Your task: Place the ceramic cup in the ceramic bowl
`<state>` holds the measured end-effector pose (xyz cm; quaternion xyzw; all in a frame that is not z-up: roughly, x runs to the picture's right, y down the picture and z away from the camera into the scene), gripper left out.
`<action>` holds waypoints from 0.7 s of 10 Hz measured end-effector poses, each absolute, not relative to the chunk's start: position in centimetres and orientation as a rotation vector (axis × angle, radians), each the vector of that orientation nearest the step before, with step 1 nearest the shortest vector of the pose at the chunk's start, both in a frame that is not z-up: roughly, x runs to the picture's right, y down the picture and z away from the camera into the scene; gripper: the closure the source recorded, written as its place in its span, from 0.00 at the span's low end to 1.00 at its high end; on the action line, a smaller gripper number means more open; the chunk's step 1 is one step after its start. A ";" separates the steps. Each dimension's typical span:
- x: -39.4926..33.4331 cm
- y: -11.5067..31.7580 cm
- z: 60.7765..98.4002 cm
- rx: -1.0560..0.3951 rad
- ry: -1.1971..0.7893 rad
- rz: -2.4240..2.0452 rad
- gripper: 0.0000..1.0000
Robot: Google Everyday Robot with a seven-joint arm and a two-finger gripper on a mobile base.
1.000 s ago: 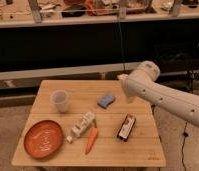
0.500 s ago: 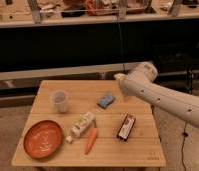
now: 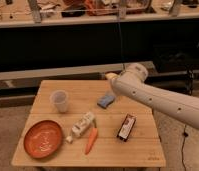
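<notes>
- The worktop (image 3: 138, 150), a pale wooden one, carries everything, with the ceramic bowl near its front corner.
- The arm (image 3: 163, 97) reaches in from the side opposite the bowl, slanting up across the far back corner, well apart from the bowl.
- The ceramic bowl (image 3: 30, 146) is wide, shallow, orange-red and holds nothing yet.
- A white carton (image 3: 82, 126) lies on its side just beside the bowl, towards the middle of the worktop.
- A dark packet (image 3: 126, 127) lies further out from the bowl, beyond the carton.
- A carrot (image 3: 91, 141) lies between carton and packet, near the bowl.
- The ceramic cup (image 3: 59, 101) stands upright just behind the bowl, close to it but apart, untouched.
- A blue pad (image 3: 106, 100) sits well behind the bowl, past the cup.
- The tool (image 3: 111, 76) hangs above the blue pad, well apart from the bowl, released and carrying nothing.
- What worries me:
  - The cup tapers and has no handle, so an off-centre pinch could tip it or let it slip.
  - A low approach over the blue pad could drag the pad into the cup.
  - The bowl is shallow, so setting the cup on its rim, or letting go too high, could topple it out towards the carton and carrot.
</notes>
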<state>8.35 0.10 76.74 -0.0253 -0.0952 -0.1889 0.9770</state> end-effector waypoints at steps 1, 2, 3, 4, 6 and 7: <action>7.8 0.1 76.8 -0.041 -0.201 -0.393 0.20; 6.9 0.2 76.8 -0.036 -0.210 -0.402 0.20; 5.9 0.2 76.9 -0.030 -0.219 -0.413 0.20; 4.5 0.2 77.0 -0.020 -0.233 -0.427 0.20; 3.9 0.5 77.1 -0.003 -0.254 -0.451 0.20; 3.3 0.7 77.2 0.002 -0.263 -0.462 0.20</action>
